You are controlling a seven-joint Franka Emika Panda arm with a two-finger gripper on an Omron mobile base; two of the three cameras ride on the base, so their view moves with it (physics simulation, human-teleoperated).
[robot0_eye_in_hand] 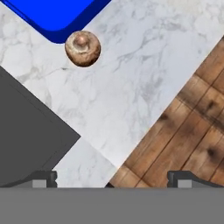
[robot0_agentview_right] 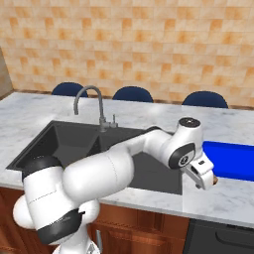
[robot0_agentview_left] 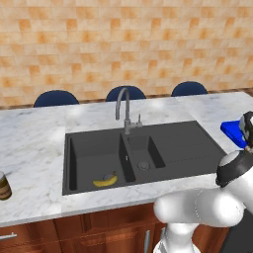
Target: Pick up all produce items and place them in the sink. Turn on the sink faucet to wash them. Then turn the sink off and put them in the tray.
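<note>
Banana is already lying in the left bowl of the sink, near the front wall. So one piece of food is in, and one is left to fetch.

The other piece is the little brown mushroom. It sits on the white marble counter, just beside the corner of the blue tray. In the hand view it is up at about 11 o'clock from the fingers, well apart from them. The dark sink edge is at 8 o'clock there, and the wood floor is at 4 o'clock.

The gripper hangs over the front edge of the counter, between the sink and the tray. Its two fingers are spread wide and nothing is between them.

I think the step now is going for the brown mushroom. The hand needs to slide toward the mushroom until the mushroom is right between the fingers, go down, then squeeze. The mushroom is round, so it may roll if a finger bumps it.

The faucet stands at the back of the sink, and I see no water.
</note>
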